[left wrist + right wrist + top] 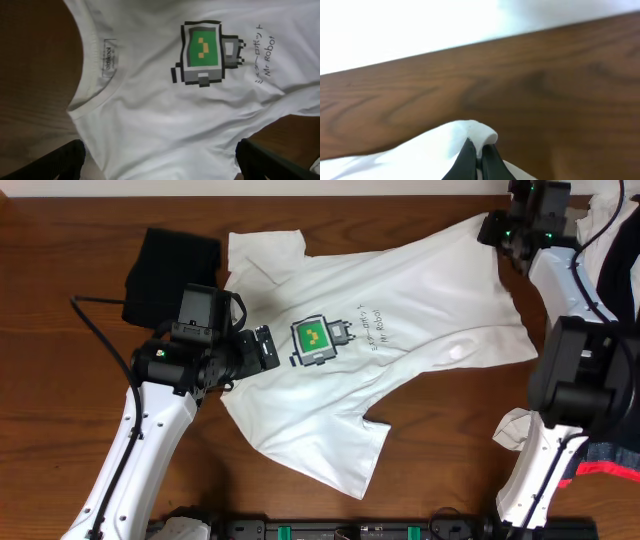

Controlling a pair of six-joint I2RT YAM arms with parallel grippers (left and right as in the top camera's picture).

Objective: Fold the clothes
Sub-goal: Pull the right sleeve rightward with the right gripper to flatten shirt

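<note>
"Mr Robot" with katakana on white T-shirt (150, 115); neck label (109, 57) illegible

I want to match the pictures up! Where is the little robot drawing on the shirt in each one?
Overhead: the robot print is mid-picture on the white T-shirt.
Left wrist: robot print upper middle.
Right wrist: not in it; the right hand pinches a shirt fold.
Shared landmark: the Mr Robot text beside it, in overhead and left wrist.
</note>
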